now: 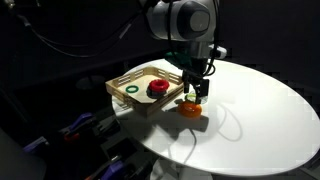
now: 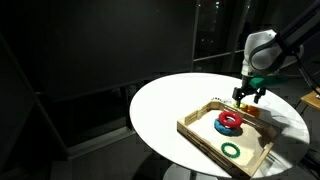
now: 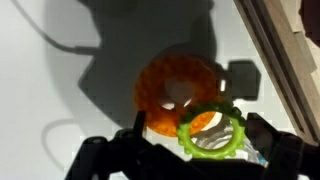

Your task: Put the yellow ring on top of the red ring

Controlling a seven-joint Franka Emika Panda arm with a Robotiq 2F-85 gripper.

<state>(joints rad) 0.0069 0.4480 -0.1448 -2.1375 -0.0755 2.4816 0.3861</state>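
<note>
A: Where are we seeing the yellow ring?

B: In the wrist view it is lying outside the wooden tray, on the white table. It is overlapping the orange ring at about that ring's five o'clock.

A: Which way is it pointing?

B: Its hole is facing up toward the wrist camera. Its outline is looking a little longer from nine o'clock to three o'clock than across, so it may be leaning on the orange ring, though the blur is keeping us from being sure.

A: And the gripper?

B: We are finding its jaws spread wide, with the yellow ring lying between the dark fingers.

A: And the red ring?

B: In an exterior view it is sitting flat inside the tray, hole up, at about nine o'clock from the gripper. A green ring is lying at the red ring's own nine o'clock.
</note>
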